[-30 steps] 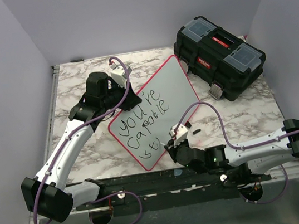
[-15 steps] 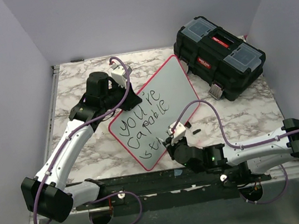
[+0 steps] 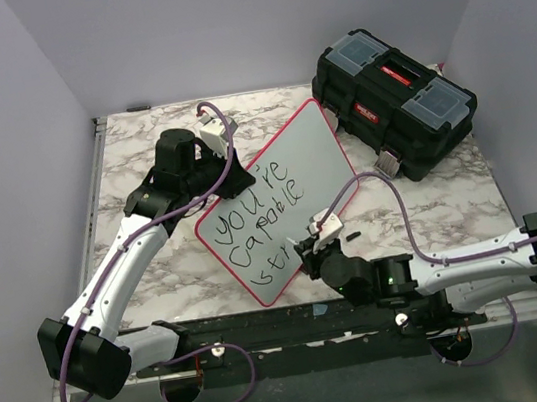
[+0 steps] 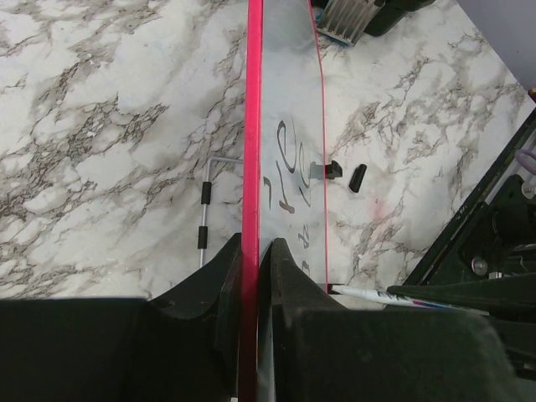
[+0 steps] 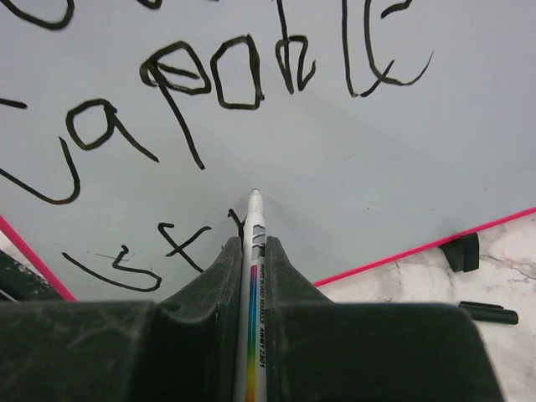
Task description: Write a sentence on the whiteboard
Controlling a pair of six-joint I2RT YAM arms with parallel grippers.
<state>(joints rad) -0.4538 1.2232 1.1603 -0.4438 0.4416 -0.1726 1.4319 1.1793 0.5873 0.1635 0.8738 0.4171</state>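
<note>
The whiteboard (image 3: 313,146), glossy white with a pink-red rim, stands tilted on the marble table. My left gripper (image 3: 235,178) is shut on its upper left rim; in the left wrist view the fingers (image 4: 251,244) clamp the pink edge (image 4: 253,126). The sentence (image 3: 256,218) reads "you're capable" with "str" on a third line. My right gripper (image 3: 309,253) is shut on a white marker (image 5: 255,219). The marker's tip is lifted just off the whiteboard (image 5: 352,167) just right of the last stroke. The written words (image 5: 209,84) fill the upper part of the right wrist view.
A black toolbox (image 3: 394,106) sits at the back right, close to the board's far corner. Small black clips (image 4: 358,177) lie on the marble right of the board. A thin metal rod (image 4: 203,219) lies left of it. A black rail (image 3: 267,325) runs along the near edge.
My right gripper has shifted slightly right and up along the third line with the marker, and a new stroke shows after "st". The left arm and the board have not moved.
</note>
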